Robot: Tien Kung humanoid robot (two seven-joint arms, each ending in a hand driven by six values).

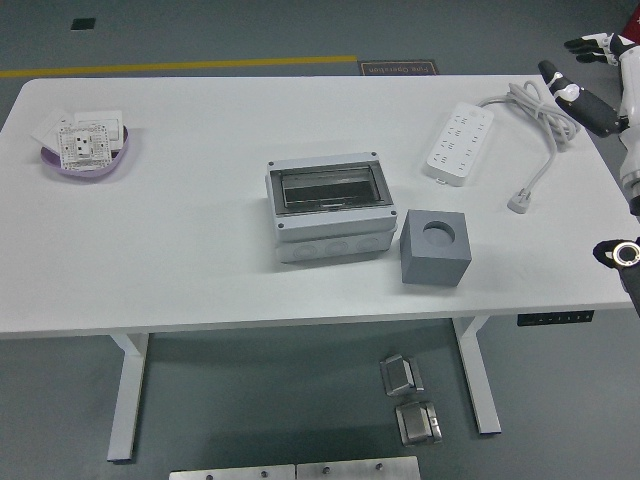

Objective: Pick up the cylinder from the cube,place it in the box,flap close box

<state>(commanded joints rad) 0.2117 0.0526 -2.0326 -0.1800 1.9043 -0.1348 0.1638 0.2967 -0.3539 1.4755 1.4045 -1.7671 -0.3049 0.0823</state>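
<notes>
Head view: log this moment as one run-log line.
right hand: open, far right edge | left hand: unseen | box: flap shut | cube: hole empty

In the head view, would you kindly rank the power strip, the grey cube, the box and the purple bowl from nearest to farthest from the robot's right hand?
Measured from the right hand at the table's far right corner:
1. Power strip, far right, just left of the hand.
2. Grey cube, right of centre, towards the near edge.
3. Box, at the centre.
4. Purple bowl, far left.
</notes>
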